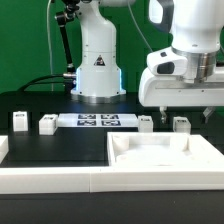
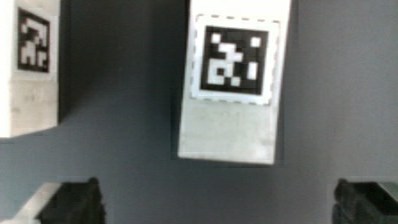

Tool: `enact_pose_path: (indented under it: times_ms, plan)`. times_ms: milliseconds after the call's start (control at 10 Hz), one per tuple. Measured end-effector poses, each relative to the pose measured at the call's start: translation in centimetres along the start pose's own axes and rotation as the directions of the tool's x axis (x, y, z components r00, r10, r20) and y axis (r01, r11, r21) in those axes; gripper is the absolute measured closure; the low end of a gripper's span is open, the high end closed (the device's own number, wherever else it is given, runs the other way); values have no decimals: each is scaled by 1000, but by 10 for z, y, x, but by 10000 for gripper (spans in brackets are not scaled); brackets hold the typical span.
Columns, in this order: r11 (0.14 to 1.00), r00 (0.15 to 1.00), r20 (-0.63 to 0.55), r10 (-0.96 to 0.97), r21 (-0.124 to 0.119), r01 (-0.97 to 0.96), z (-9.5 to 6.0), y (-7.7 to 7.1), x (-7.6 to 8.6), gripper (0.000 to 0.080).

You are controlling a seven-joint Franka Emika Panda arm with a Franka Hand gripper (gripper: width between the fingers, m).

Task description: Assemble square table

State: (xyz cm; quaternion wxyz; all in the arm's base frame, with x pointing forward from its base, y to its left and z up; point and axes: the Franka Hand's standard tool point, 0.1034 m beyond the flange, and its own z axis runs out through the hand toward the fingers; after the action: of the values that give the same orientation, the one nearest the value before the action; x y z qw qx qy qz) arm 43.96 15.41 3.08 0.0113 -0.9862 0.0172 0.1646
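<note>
The square table top [image 1: 165, 156] is a large white recessed square at the front of the exterior view's right. Several small white tagged legs lie on the black table behind it: two on the left [image 1: 18, 122] [image 1: 46, 125] and two on the right [image 1: 145, 123] [image 1: 181, 125]. My gripper [image 1: 184, 111] hangs just behind the rightmost leg. In the wrist view the gripper [image 2: 219, 205] is open and empty. That leg [image 2: 237, 90] lies ahead of the gripper, between the lines of the two dark fingertips [image 2: 71, 203], with its tag showing. Another leg [image 2: 32, 70] lies beside it.
The marker board [image 1: 97, 121] lies flat between the leg pairs. The robot base [image 1: 97, 65] stands behind it with cables on the left. A long white rail [image 1: 50, 172] borders the table's front edge.
</note>
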Motion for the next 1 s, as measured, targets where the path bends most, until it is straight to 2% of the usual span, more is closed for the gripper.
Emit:
enact_pose_path:
  times_ms: [300, 500, 600, 700, 800, 1000]
  plan:
    - [1000, 988, 152, -7, -18, 10, 1, 1, 2, 150]
    - [1000, 986, 169, -11, -15, 14, 2, 0, 7, 150]
    - [999, 986, 163, -36, 6, 35, 3, -3, 7, 150]
    - [997, 984, 163, -75, 38, 70, 3, -4, 9, 150]
    - [996, 984, 158, -85, 50, 78, 3, -2, 11, 150]
    - [996, 982, 170, -85, 48, 77, 4, -3, 9, 150]
